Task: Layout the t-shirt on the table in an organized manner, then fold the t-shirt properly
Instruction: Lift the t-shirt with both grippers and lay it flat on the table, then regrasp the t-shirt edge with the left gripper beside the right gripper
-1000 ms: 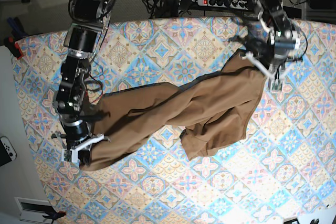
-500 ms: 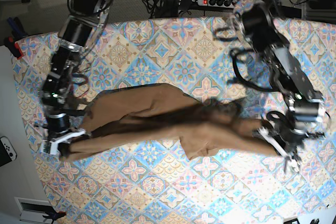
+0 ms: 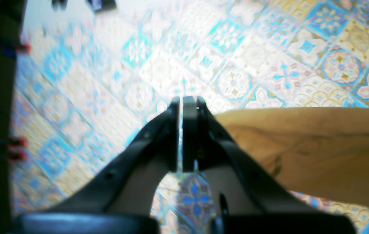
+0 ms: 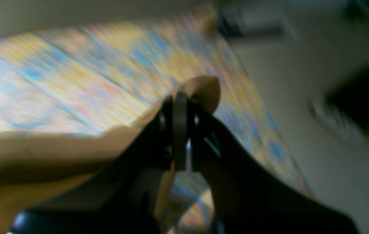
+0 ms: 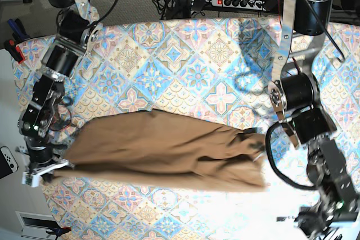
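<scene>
**Shirt swung down and pulled long across lower table**

Change over the last second: the shirt (image 5: 163, 155) went from a loose diagonal drape, high at the upper right of the base view, to a long, nearly level band across the lower middle of the frame. The left arm travelled from the upper right to the lower right corner; the right arm slid further toward the lower left edge.

Right gripper (image 4: 179, 130): jaws pressed together with tan cloth pinched between them; a flap of the shirt stuck up behind the tips in the right wrist view. In the base view it sat at the shirt's lower left end (image 5: 42, 170).

Left gripper (image 3: 180, 130): jaws nearly shut, only a thin slit between the pads. The shirt (image 3: 308, 149) lay just to the right of the jaws in the left wrist view; I could not tell whether any cloth remained between them. In the base view this gripper (image 5: 315, 223) was partly off frame, apart from the shirt's right end.

Table (image 5: 185, 60): patterned cloth bare above the shirt.

Judgement: still the layout step. The shirt was stretched but bunched and folded on itself, sleeves not sorted. Spreading it out comes next; folding not yet begun.
</scene>
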`<state>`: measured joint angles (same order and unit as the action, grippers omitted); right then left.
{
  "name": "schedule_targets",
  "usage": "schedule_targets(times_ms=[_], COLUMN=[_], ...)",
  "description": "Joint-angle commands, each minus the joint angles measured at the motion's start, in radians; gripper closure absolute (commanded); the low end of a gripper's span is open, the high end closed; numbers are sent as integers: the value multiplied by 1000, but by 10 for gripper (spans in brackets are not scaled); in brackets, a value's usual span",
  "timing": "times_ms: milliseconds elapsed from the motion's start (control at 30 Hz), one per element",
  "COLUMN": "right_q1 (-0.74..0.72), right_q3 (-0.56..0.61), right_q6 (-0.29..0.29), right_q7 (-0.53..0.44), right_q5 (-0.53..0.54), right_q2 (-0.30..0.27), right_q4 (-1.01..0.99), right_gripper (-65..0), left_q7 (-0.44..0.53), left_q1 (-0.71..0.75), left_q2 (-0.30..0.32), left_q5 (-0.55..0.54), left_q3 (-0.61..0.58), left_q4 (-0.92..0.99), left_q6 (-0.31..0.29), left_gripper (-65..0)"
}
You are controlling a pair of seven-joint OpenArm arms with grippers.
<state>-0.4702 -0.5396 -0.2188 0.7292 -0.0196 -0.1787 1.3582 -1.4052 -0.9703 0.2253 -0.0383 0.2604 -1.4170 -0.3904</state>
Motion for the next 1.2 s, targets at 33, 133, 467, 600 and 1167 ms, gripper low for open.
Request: schedule_targets(times_ms=[33,133,467,600,1167], right_q1=[-103,-129,-121,29,310], right_q3=[6,6,9,71,177], right_q6=[-15,-15,-15,-15,-15], right_q7=[-59,-59,-59,-66,-59], right_q5=[22,22,20,20,22], right_q2=[-9,-15,-9,-6,29], right_q4=[8,-12,36,74,321], right_gripper=[0,0,0,0,0], left_q7=[9,9,82,278,1019], left_q1=[-62,-95,190,311,230], left_q2=[1,0,-16,-62,-139], left_q5=[-7,-8,-19,-10,-18], left_q3=[-48,-89,-140,-141,-398], left_q4=[-11,-11,-12,-11,957], left_q6=[5,48,51,51,55], left_gripper=[0,0,0,-142,-331])
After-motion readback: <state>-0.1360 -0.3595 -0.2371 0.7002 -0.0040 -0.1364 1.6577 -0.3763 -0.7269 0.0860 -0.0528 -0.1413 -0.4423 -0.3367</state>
